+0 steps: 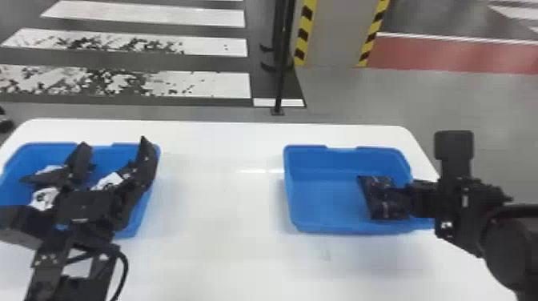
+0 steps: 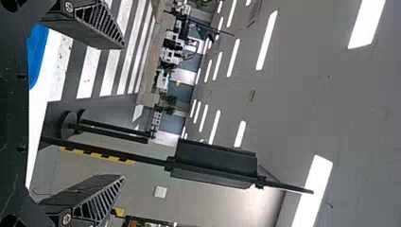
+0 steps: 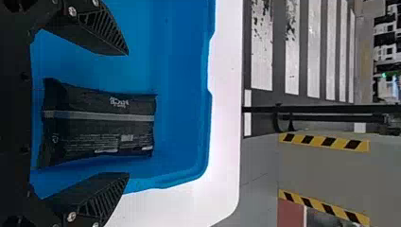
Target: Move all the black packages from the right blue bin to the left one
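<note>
Right gripper [image 1: 402, 195] at the black package [image 1: 386, 206], spread; left gripper [image 1: 113, 141] over the left bin [image 1: 138, 220], spread.
Head view: package in the right half of the right bin [image 1: 324, 200], right of center in frame, gripper overlapping it from the right; left bin at the left edge holds packages with white labels [image 1: 43, 199], partly hidden by the left gripper; both bins on the white worktop [image 1: 224, 200]. Left wrist view: left gripper [image 2: 124, 112] fingers wide apart, facing the room, bin corner near one finger. Right wrist view: right gripper [image 3: 128, 113] fingers wide apart, package lying between their lines, pale stripe across it; finger contact, can't tell.
</note>
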`<state>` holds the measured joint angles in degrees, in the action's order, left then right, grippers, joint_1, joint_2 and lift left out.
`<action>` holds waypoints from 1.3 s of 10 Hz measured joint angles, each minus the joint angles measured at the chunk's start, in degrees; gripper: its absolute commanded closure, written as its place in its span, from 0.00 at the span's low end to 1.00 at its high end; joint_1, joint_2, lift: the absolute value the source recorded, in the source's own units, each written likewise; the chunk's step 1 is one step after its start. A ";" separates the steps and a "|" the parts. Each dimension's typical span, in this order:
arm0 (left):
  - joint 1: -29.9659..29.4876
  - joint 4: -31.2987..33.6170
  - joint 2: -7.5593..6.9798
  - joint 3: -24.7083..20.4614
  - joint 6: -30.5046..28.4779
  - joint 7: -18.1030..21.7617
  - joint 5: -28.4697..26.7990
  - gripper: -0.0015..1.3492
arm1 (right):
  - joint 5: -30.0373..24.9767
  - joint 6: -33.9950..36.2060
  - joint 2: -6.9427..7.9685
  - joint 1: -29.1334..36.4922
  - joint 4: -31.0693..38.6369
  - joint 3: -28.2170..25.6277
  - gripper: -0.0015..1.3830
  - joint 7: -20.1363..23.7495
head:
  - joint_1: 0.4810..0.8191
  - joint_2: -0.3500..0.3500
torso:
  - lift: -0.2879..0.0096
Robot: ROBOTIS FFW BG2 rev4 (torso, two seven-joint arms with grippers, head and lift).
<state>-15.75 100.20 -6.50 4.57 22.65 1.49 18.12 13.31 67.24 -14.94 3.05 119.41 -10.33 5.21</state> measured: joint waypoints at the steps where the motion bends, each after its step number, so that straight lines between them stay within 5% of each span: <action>1: 0.00 0.00 0.00 0.00 -0.04 0.00 0.05 0.07 | 0.04 0.60 0.00 -0.79 -1.92 0.35 0.09 -0.02 | 0.63 0.33 | 0.40; 8: 0.17 0.00 -0.09 0.43 -1.46 0.44 0.51 0.07 | 0.72 -0.88 0.02 -3.19 -10.26 2.19 0.14 -0.68 | 0.63 0.32 | 0.40; 9: 0.15 0.00 -0.11 0.37 -1.62 0.51 0.60 0.07 | 0.90 -0.33 0.06 -3.30 -10.81 2.30 0.26 -0.82 | 0.63 0.32 | 0.40; 12: 0.11 0.00 -0.17 0.24 -3.14 1.61 1.65 0.07 | 2.08 0.39 -0.09 -4.42 -13.61 2.54 0.87 0.95 | 0.63 0.33 | 0.40; 13: 0.13 0.00 -0.14 0.20 -3.24 1.66 1.75 0.07 | 2.76 -0.87 -0.23 -4.78 -14.57 2.90 0.87 1.93 | 0.63 0.34 | 0.40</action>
<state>-15.62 100.19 -6.64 4.77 19.40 3.15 19.87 16.08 66.37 -15.17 -1.73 104.84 -7.42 7.14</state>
